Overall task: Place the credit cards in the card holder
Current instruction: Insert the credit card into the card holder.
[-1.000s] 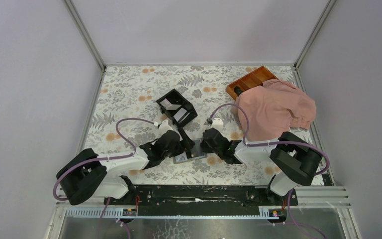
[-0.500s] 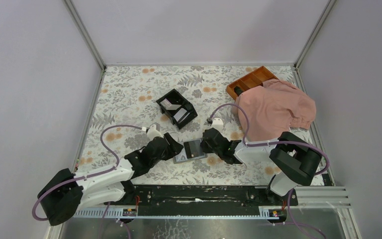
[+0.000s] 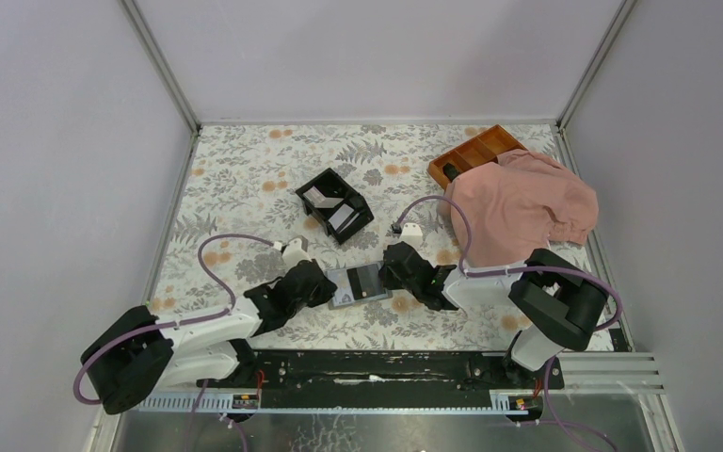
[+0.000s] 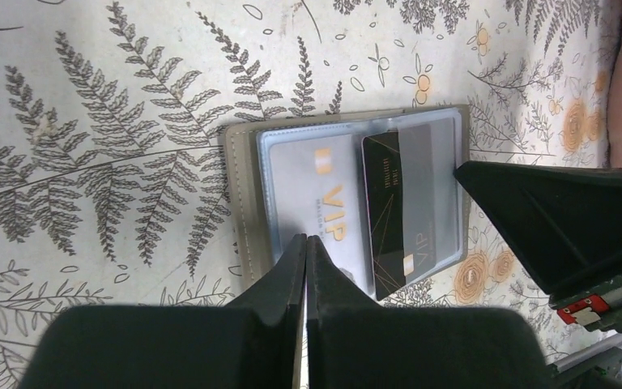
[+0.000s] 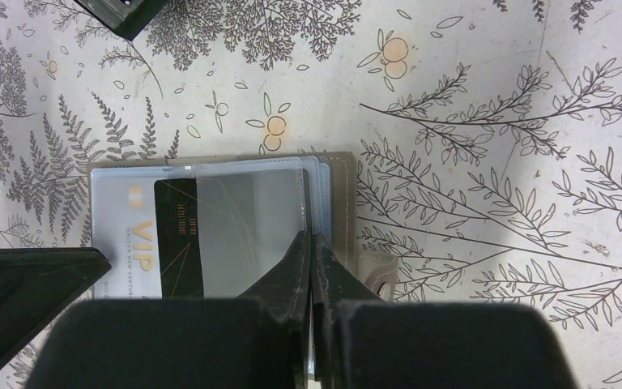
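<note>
The card holder [image 3: 359, 282] lies open on the floral table between my two grippers. In the left wrist view its clear sleeve [image 4: 433, 174] covers a black VIP card [image 4: 390, 212], and a pale VIP card [image 4: 317, 180] lies beside it. My left gripper [image 4: 306, 240] is shut, its tips over the pale card's near edge. My right gripper [image 5: 310, 237] is also shut, its tips on the sleeve's right edge at the holder [image 5: 336, 174]. Two pale credit cards [image 3: 341, 217] stand in the black box [image 3: 334, 202].
An orange-brown divided tray [image 3: 476, 150] sits at the back right, partly under a pink cloth [image 3: 520, 207] that spreads beside the right arm. The black two-compartment box stands just behind the holder. The cage walls close in the table on three sides.
My left gripper has pulled back leftwards off the holder's middle and closed from wide open to shut. The holder's inside now shows. The right gripper has stayed in place.
</note>
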